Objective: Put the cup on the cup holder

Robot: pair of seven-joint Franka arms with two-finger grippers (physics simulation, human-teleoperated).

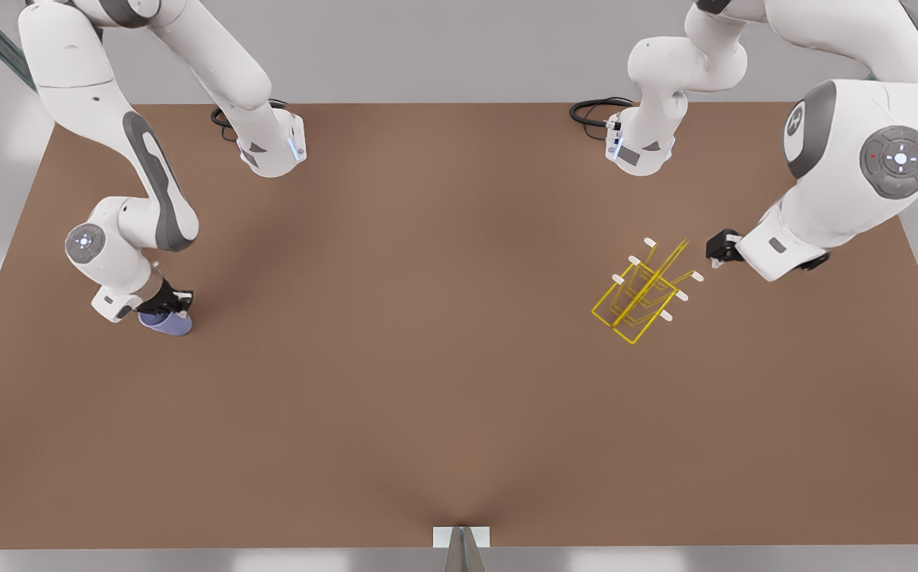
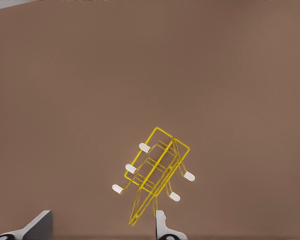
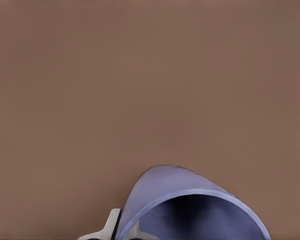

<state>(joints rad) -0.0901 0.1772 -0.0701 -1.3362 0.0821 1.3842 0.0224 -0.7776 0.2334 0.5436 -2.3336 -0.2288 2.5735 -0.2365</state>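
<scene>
The lavender-blue cup (image 1: 166,323) is at the front view's left, low over the brown table (image 1: 427,357). My right gripper (image 1: 171,305) is shut on its rim. In the right wrist view the cup (image 3: 165,192) opens toward the camera, with one finger (image 3: 110,226) against its outer wall and the other inside it. The yellow wire cup holder (image 1: 643,290) with white-tipped prongs stands at the front view's right. My left gripper (image 1: 718,248) hovers just beyond it, open and apart from it. In the left wrist view, the holder (image 2: 157,167) lies ahead of the spread fingers (image 2: 162,227).
Both arm bases (image 1: 272,143) (image 1: 640,147) with black cables stand at the table's far edge. A small white bracket (image 1: 461,537) sits at the near edge. Bare brown tabletop stretches between cup and holder.
</scene>
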